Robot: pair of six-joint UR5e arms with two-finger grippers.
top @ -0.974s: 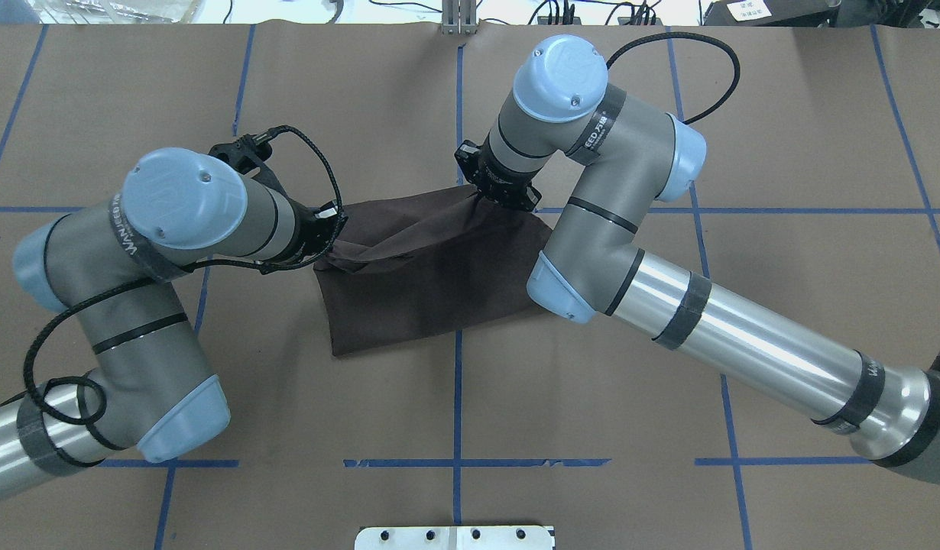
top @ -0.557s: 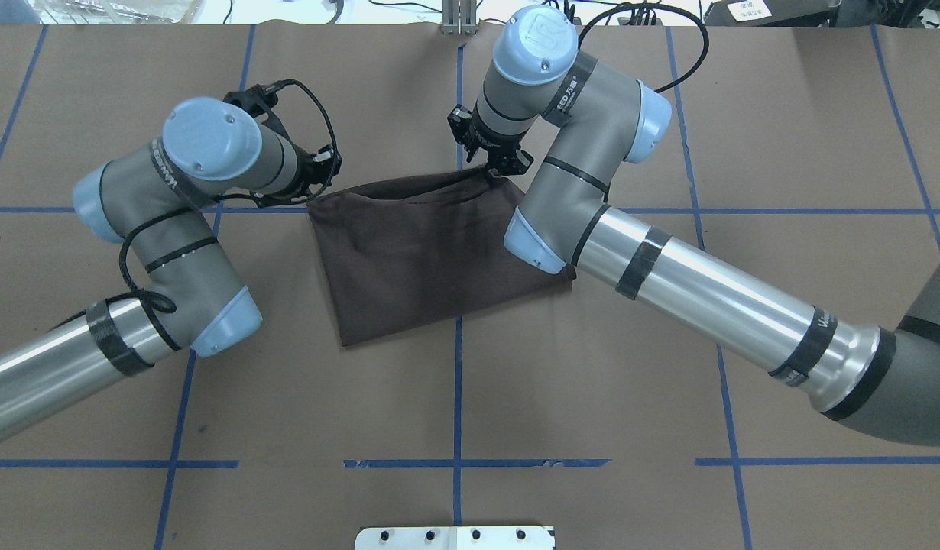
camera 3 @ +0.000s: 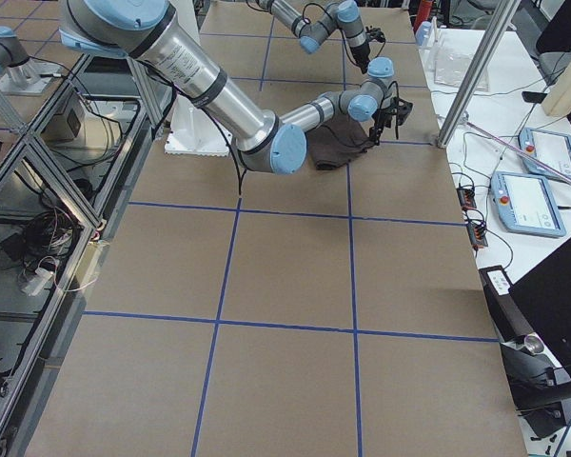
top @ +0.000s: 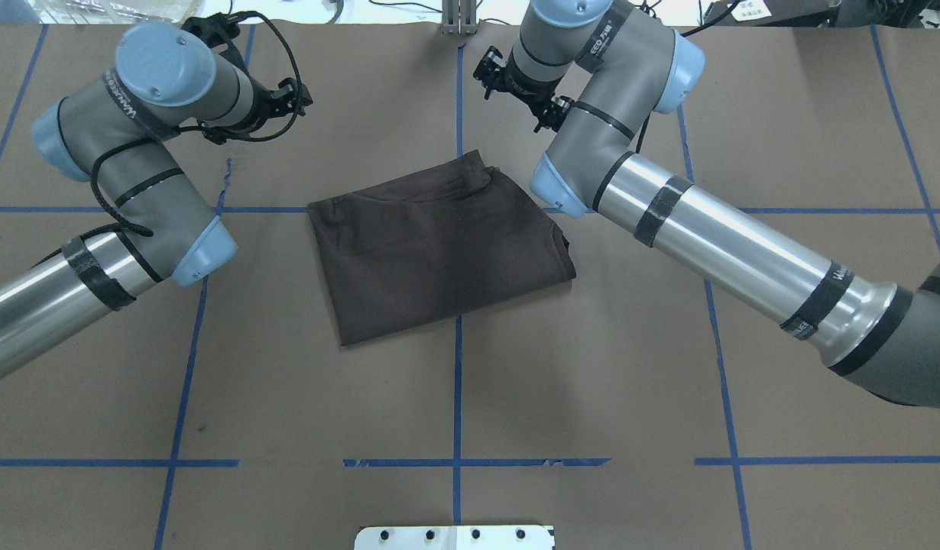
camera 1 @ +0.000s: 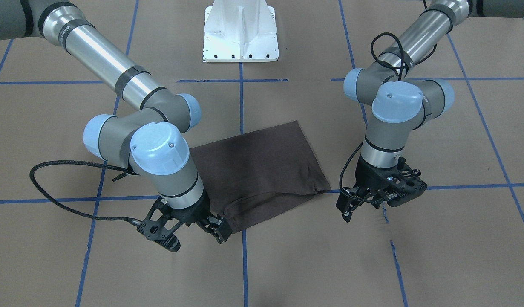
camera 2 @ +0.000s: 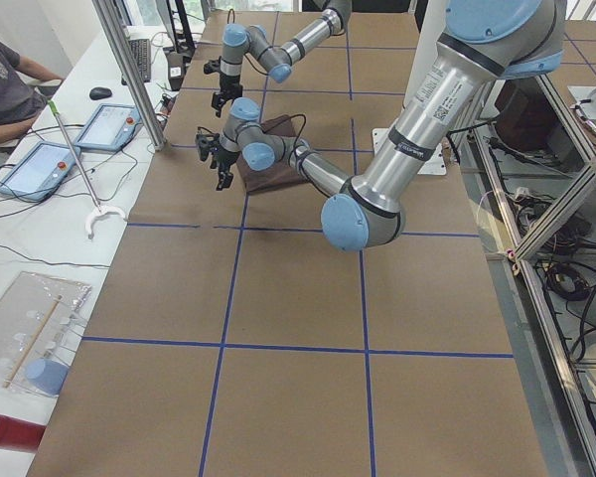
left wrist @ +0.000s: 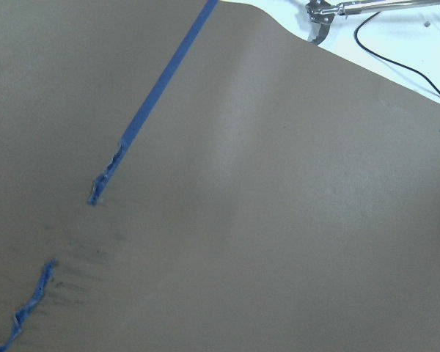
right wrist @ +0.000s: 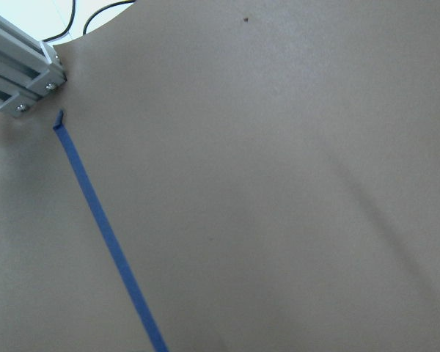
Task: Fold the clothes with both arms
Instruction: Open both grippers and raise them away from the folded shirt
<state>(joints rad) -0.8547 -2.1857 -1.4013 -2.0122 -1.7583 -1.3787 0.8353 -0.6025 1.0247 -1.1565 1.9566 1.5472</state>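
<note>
The clothes are one dark brown T-shirt (top: 439,244), lying folded in a flat rough rectangle at the middle of the table, also seen in the front view (camera 1: 262,170). No collar or lettering shows. My left gripper (top: 290,95) hangs open beyond the shirt's far left corner, clear of the cloth (camera 1: 355,204). My right gripper (top: 520,95) is open above the table past the shirt's far right corner; in the front view it (camera 1: 217,228) sits just beside that corner. Both wrist views show mainly brown paper and blue tape.
Brown paper with blue tape lines (top: 456,397) covers the table. The white pedestal base (camera 1: 240,34) stands at the robot's side. An aluminium post (top: 458,19) rises at the far edge. A person (camera 2: 5,84) sits by a bench with tablets (camera 2: 104,124).
Both grippers held the shirt's far edge, carried it away from the robot, then let go and moved further out and apart. The shirt now lies flat.
</note>
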